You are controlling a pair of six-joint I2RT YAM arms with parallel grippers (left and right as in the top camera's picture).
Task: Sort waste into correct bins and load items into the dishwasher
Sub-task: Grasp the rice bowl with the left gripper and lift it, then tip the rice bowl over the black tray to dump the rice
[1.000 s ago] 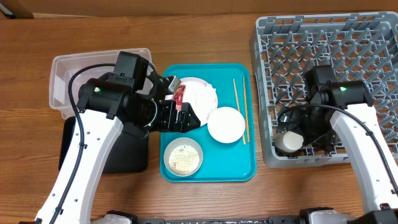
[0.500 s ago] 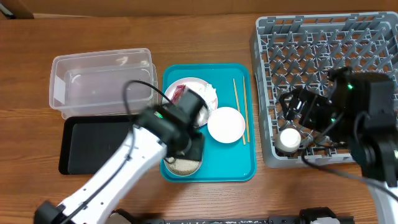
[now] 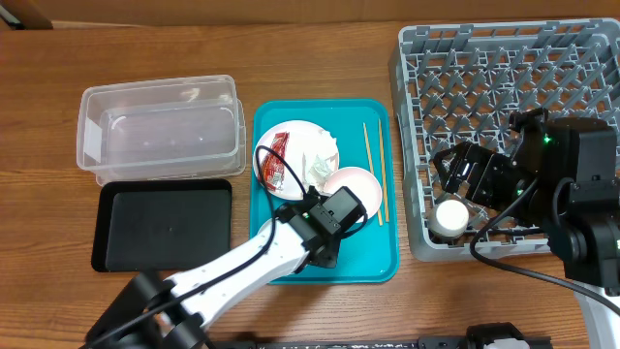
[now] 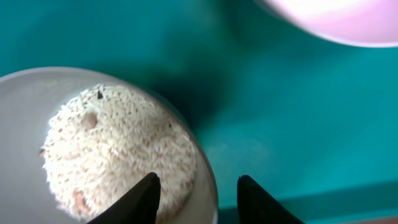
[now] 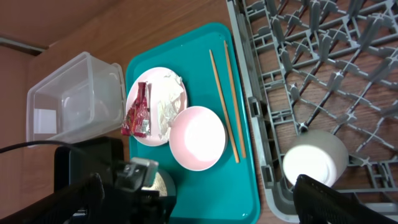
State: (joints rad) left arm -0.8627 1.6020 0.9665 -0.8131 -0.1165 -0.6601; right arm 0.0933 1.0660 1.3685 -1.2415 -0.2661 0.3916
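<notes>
Rice (image 4: 118, 146) fills a small bowl (image 4: 25, 99) on the teal tray (image 4: 280, 124). The left arm (image 3: 223, 276) reaches in from the bottom left of the table. It is stretched long and low across the tray's front edge, with its wrist right over that bowl. The left gripper (image 4: 198, 182) points straight down. Its jaws are open, and the bowl's rim sits in the gap between them. One finger is over the rice and the other is outside the bowl. They grip nothing.

The right arm (image 3: 572, 194) is bent over the rack (image 3: 504, 87), with its wrist turned toward the teal tray. The right gripper (image 5: 198, 183) has its jaws spread wide and holds nothing. A white cup (image 5: 314, 163) sits in the rack, in the corner nearest the teal tray, just by that gripper.

On the teal tray, a plate (image 3: 295, 141) holds the red wrapper (image 3: 274, 167) and the tissue (image 3: 320, 160). A second bowl (image 3: 351, 184) touches the plate's edge. The chopsticks (image 3: 373, 170) lie side by side near the tray's right edge. The clear tub (image 3: 160, 131) and the black tray (image 3: 165, 225) sit to the left of the teal tray.
</notes>
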